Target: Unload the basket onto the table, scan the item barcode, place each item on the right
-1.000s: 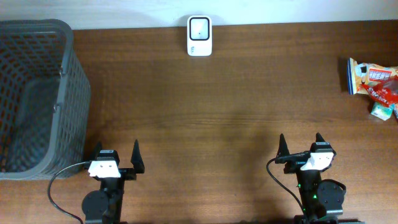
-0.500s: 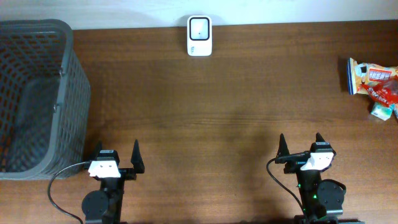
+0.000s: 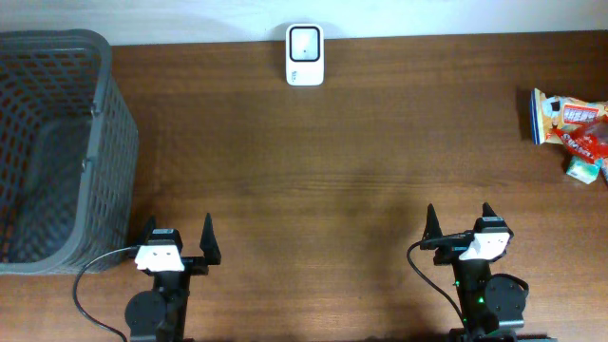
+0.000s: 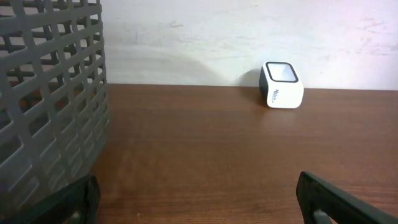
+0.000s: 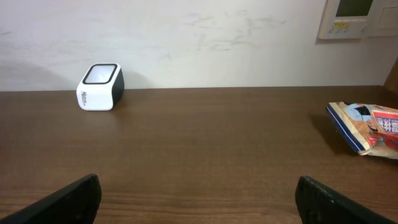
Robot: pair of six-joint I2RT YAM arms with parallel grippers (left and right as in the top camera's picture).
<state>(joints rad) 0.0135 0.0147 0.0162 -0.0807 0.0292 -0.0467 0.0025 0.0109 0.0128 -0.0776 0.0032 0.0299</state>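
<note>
A: Where was the item at that pt?
B: Snack bag [image 3: 568, 122], orange/red print, lay flat at the far right end of the worktop [image 3: 332, 161], partly cut off by the frame edge. A small teal pack [image 3: 583, 170] touched its near side.
A: And the scanner?
B: White scanner [image 3: 305, 42] w/ a dark window stood at the back edge, approx center, right by the wall [image 3: 190, 19]. It was well apart from the bag.
A: Fingers?
B: Both sets were spread wide and gripped nothing. Left fingers [image 3: 208, 237] sat at the near edge, left of center, tips pointing toward the back. Right fingers [image 3: 430, 223] had the same pose at the near edge, right of center. Both were well apart from bag & scanner.
A: Did the wrist cams agree?
B: Yep. Left wrist view had 2 dark fingers [image 4: 336, 199] low in the corners w/ bare wood btwn them. The scanner [image 4: 283, 85] was ahead & a bit right, and the grey mesh basket [image 4: 50, 106] filled the left side. Right wrist view had the scanner [image 5: 99, 86] ahead-left and the bag [image 5: 367, 127] ahead-right, w/ the fingers [image 5: 68, 199] low in the corners again.
A: Where was the basket overall?
B: It stood at the left end of the worktop [image 3: 114, 142], just beside the left arm. Couldn't tell if anything lay inside.
A: Anything else?
B: 1 beige panel [image 5: 351, 15] hung on the wall, top right in the right wrist view.
</note>
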